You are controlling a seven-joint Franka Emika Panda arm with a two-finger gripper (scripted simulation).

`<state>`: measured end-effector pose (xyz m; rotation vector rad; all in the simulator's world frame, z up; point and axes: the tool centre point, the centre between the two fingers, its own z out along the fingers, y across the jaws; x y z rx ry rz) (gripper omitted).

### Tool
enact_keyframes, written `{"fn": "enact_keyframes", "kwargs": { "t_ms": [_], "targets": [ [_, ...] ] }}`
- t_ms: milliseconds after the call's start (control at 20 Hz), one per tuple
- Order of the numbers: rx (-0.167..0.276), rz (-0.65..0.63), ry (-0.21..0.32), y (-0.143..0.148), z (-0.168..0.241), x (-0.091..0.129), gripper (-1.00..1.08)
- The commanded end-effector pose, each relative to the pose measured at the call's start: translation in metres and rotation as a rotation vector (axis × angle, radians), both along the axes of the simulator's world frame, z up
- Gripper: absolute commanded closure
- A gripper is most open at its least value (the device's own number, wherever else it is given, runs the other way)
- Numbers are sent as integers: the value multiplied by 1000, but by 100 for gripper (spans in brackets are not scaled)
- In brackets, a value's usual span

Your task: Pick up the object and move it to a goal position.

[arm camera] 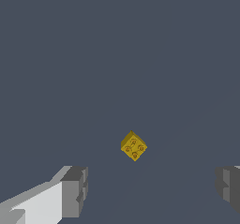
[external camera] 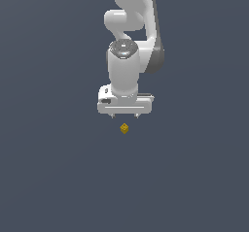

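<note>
The object (external camera: 124, 128) is a tiny yellow-gold cube with studs on its top, lying on the dark grey floor. In the exterior view it sits just below my white gripper (external camera: 124, 116), which hangs from the arm pointing down, its two short fingertips spread apart. The wrist view shows the cube (arm camera: 133, 146) turned diagonally, ahead of and between the two grey finger pads (arm camera: 75, 190), which stand wide apart with nothing between them. My gripper (arm camera: 152, 188) is open and does not touch the cube.
A plain dark grey surface (external camera: 58, 177) fills both views. The white arm (external camera: 129, 37) rises above the gripper in the exterior view. No other objects or goal marker show.
</note>
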<state>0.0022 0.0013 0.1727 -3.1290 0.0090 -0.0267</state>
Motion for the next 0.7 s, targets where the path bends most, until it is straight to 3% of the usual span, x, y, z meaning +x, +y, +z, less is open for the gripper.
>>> {"fn": "enact_keyframes", "kwargs": {
  "t_ms": [0, 650],
  "targets": [
    [0, 0, 0, 0, 0, 0, -92],
    [8, 2, 39, -10, -5, -12, -92]
  ]
}}
